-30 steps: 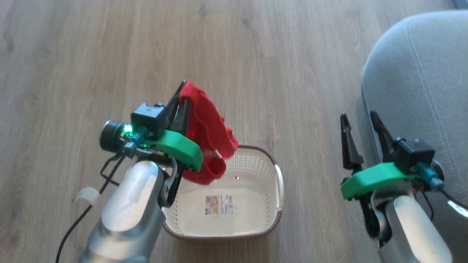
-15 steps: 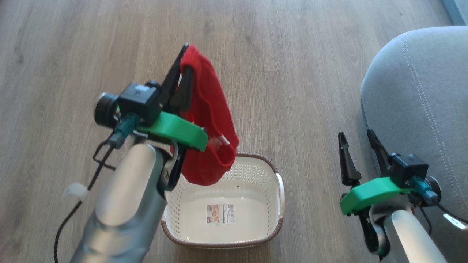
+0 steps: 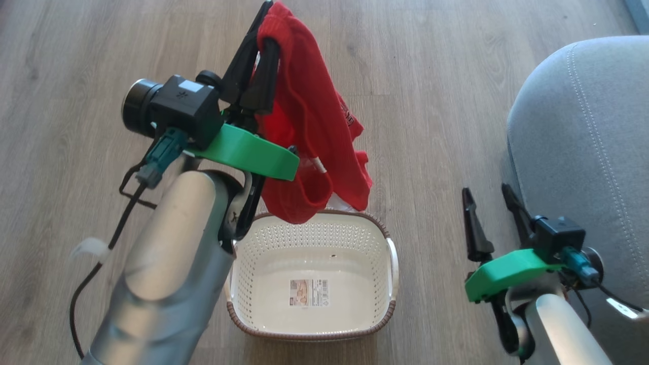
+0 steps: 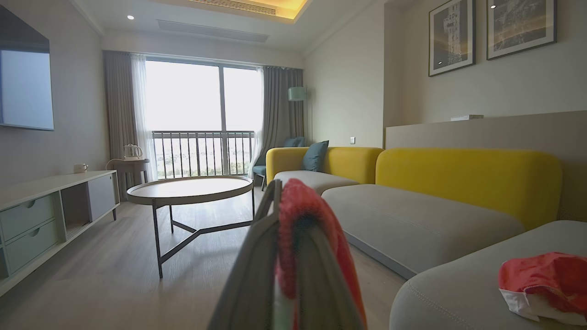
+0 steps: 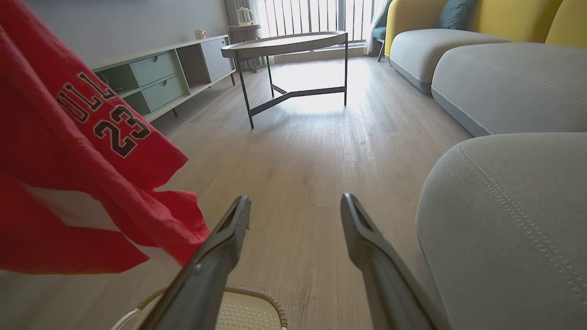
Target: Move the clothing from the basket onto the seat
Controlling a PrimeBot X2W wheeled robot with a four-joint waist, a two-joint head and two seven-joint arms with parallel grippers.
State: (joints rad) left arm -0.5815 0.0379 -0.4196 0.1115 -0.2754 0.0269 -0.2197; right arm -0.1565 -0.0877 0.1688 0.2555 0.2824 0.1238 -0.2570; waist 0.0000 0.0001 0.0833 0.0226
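Red fabric is my concern, but I read across from the left: the wooden floor [image 3: 61, 61] runs along the left of the head view, and my left arm rises from the lower left, its left fingers [image 3: 242, 68] pointing to the top centre and pressed together on a fold of the red garment [image 3: 309, 126]. The grip is on an upper edge, so the rest hangs free, which I judge is the point, since a loose drape should lay out more easily than a bunched wad. Its lowest folds hang over the far rim of the basket [image 3: 389, 263] at bottom centre and look clear of it, though I cannot be certain from above. The basket's bottom is bare around the label sticker [image 3: 308, 293], so I take this to be the last piece. At the lower right, the right fingers [image 3: 474, 228] stand wide apart with nothing between them, parked low just beside the seat [image 3: 583, 152], out of the load's way. In the lower right of the left wrist view, a second red garment [image 4: 545, 279] lies on that grey cushion. The carry now has to go rightward, and the trailing hem could catch the idle fingers.
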